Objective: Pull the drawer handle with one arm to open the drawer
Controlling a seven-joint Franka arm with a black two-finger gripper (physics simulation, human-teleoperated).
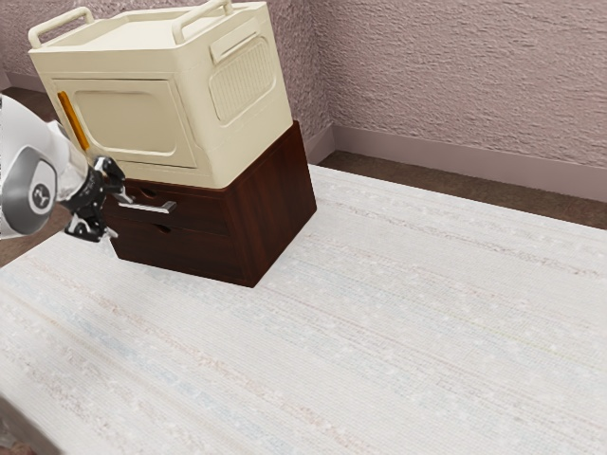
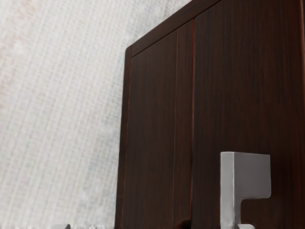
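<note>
At the exterior view's left, my gripper [image 1: 121, 217] stands open in front of the dark wooden cabinet [image 1: 275, 213], its fingers well apart. The silver bar handle [image 1: 152, 207] is on the upper drawer front, close to the upper finger, which hides its near end. That drawer front looks flush with the cabinet. In the wrist view, the gripper [image 2: 153, 227] has its two grey tips at the lower edge, far apart. One tip overlaps the handle [image 2: 228, 191]; whether they touch, I cannot tell. Dark drawer fronts [image 2: 248, 95] lie behind it.
A cream box [image 1: 133, 166] with top rails and an orange strip [image 1: 72, 120] sits on the cabinet, close above my hand. The pale, woven-patterned table surface [image 1: 379, 332] extends in front of and beside the cabinet. A textured wall [image 1: 455, 76] stands behind.
</note>
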